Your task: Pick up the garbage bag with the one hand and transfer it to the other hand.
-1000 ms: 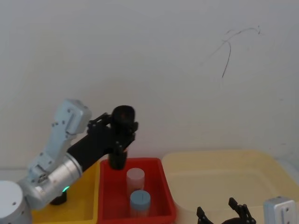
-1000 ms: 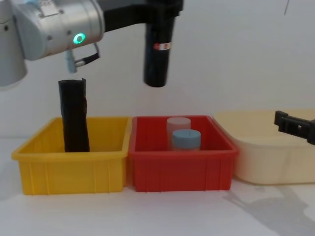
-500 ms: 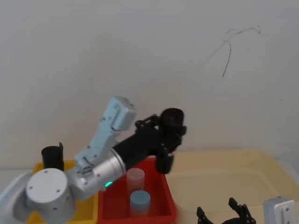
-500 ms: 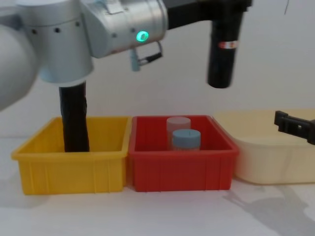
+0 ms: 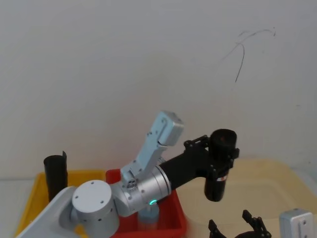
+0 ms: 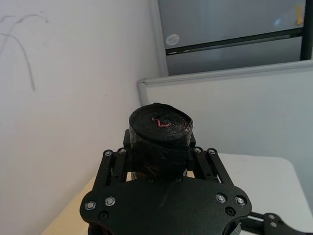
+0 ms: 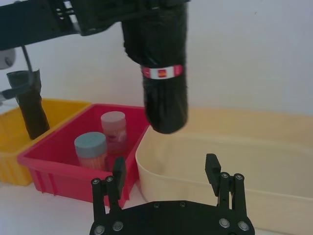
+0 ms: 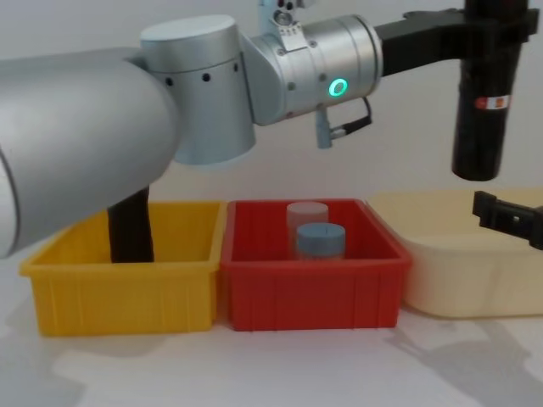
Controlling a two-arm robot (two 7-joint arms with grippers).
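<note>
One move | left hand [image 5: 219, 148] grasping garbage bag [image 5: 216, 182], shifted rightward over cream tub [image 5: 270, 179] | right hand [image 7: 165, 170] released

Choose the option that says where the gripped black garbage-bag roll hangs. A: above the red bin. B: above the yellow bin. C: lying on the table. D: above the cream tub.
D: the left gripper holds the garbage bag upright in the air above the cream tub, to the right of the red bin; the right gripper is open, low by that tub.
</note>
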